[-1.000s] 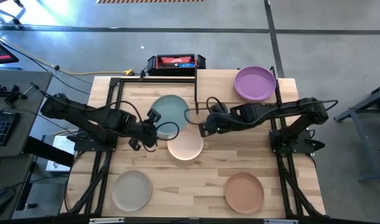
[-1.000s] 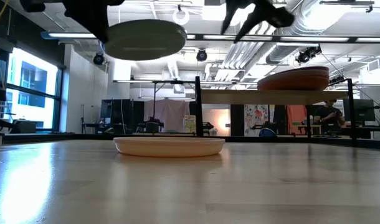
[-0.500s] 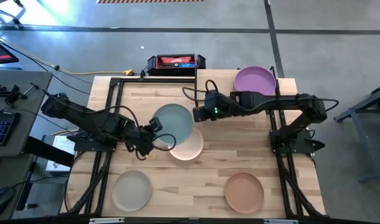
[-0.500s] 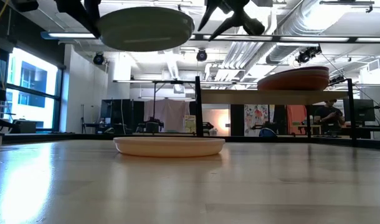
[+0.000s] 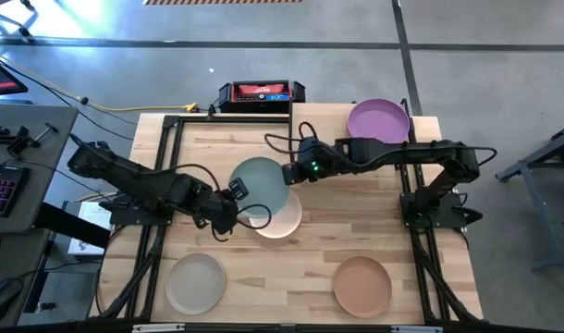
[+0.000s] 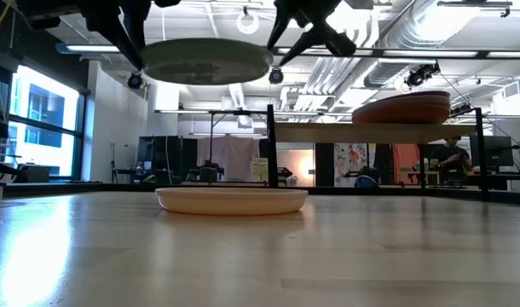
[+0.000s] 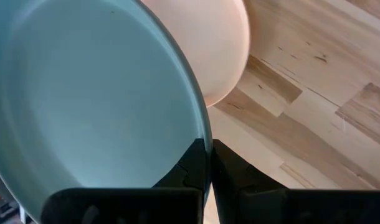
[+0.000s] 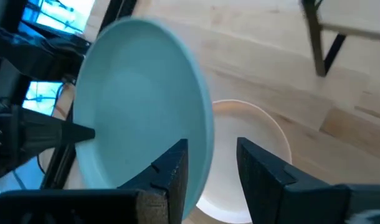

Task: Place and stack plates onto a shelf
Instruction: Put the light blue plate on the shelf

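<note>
Basically a mid-air handover: the left gripper was pinched narrow on the rim of the teal plate, holding it up off the table; in the left wrist view the fingers were clamped thin on the plate edge. The right gripper was at the opposite rim, jaws spread with the plate's edge between the two fingers, not yet visibly closed on it. Directly below the held plate, partly under it, the peach plate lay flat on the table. The shelf stood beyond the right gripper, with the purple plate already on it. Nearer the robot's side, well away from both grippers, lay a beige plate and a terracotta plate.

Risks, as I judge them: if the left lets go before the right has actually closed, the teal plate drops onto the peach one. The left's grip is only an edge pinch, so a nudge from the right fingers could tilt or twist the plate out. And a shallow bite by the right could let it sag on the carry to the shelf.
</note>
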`<state>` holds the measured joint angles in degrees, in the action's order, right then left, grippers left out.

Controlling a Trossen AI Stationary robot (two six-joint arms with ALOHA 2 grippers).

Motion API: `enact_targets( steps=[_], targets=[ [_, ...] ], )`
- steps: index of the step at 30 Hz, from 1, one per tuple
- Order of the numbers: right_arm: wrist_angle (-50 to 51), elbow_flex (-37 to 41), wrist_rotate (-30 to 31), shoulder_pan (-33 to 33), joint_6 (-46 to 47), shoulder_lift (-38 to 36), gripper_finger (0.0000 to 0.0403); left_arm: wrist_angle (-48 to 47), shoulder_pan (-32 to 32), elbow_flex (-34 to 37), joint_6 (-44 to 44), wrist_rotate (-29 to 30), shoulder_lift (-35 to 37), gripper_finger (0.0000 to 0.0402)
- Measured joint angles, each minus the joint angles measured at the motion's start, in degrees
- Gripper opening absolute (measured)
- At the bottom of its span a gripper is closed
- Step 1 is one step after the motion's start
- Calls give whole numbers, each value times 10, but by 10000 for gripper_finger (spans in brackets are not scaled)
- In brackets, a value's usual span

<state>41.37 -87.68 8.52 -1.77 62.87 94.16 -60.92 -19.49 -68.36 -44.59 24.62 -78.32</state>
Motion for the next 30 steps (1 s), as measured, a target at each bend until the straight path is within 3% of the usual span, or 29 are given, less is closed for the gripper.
enact_targets(
  steps=[13, 18, 23, 30],
  targets=[
    [-2, 0, -5, 20, 2, 38, 112, 10, 0, 0, -2, 0, -3, 1],
    [-3, 0, -4, 19, 3, 38, 75, 10, 0, 0, -10, 0, -3, 1],
    [-3, 0, -3, 19, 2, 38, 13, 11, 0, 0, -9, 0, -3, 1],
    [-2, 0, -2, 19, 13, 39, 4, 12, 0, 0, 11, 1, -3, 4]
  ],
)
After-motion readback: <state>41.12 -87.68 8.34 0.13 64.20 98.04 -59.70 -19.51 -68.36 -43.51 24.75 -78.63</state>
